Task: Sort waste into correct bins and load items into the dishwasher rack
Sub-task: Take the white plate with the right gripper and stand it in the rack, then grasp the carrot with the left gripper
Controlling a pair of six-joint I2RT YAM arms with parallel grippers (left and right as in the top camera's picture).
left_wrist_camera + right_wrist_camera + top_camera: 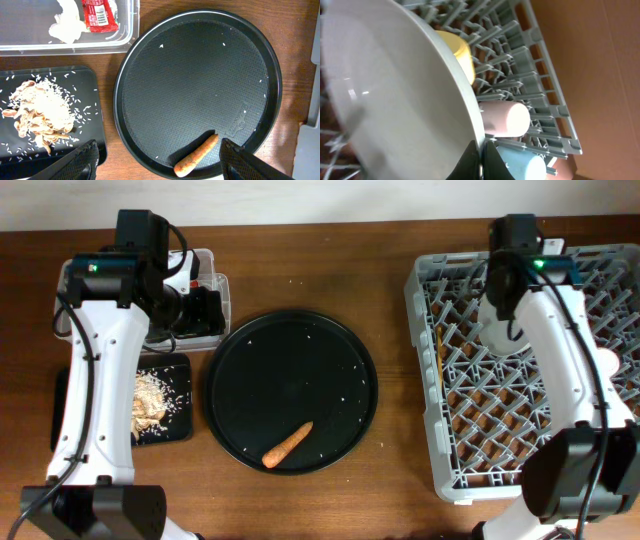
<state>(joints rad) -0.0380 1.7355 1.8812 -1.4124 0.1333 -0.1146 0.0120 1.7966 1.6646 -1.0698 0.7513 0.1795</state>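
Right wrist view: my plate could slip or knock the cups

My right claw [481,156] is pinched tight on the rim of the grey plate [395,90]. The plate is at the dishwasher rack [555,100], and it leans on its edge more than it lies flat. I cannot tell if its far edge sits between the pegs. If I let go too soon, I think it could tip over or slide out.

Just beside the plate are the pink cup [505,119], the blue cup [520,166] and the yellow bowl [457,52]. If I swing the plate sideways, it may hit them and push them off their pegs. The chopsticks [439,350] lie in the rack by the wall that faces the round tray [200,65]. A hard bump might shake them down through the holes.

My left claw [159,162] is spread wide with nothing in it. It hangs over the round tray, and the carrot [196,156] is below it, nearer one finger than the other. The carrot looks smooth, so I think it could roll or pop out when I squeeze. It also lies near the tray's raised rim, and a finger could catch there.

Farther out, the clear tub [70,47] has the red wrapper [98,14] and the tissue [67,25]. The black tray [90,90] has the scraps and rice [40,107]. I think the carrot goes with the scraps. Dropping it in the tub would be a mix-up.
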